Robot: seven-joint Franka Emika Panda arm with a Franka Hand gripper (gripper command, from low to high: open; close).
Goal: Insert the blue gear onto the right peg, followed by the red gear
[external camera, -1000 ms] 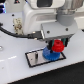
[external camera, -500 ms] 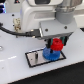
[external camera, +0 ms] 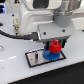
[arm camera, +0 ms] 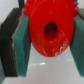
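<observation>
The red gear [external camera: 54, 47] sits between the jaws, above the blue gear [external camera: 50, 54] on the plate [external camera: 35, 58].

Right peg fully hidden under the stacked gears in both views. Blue gear [external camera: 50, 55] partly covered by the red gear [external camera: 54, 47], its left side and lower rim showing. Red gear's top in view, with its hole. In the wrist view, red gear [arm camera: 50, 30] blurred, cropped at the upper edge; pads [arm camera: 21, 45] cropped too.

Red gear [external camera: 54, 47] bright red. Blue gear [external camera: 50, 54] bright blue. Plate [external camera: 34, 58] light, black-rimmed. Desk [external camera: 15, 72] white. Fingers [arm camera: 21, 47] teal-padded, black-backed.
</observation>
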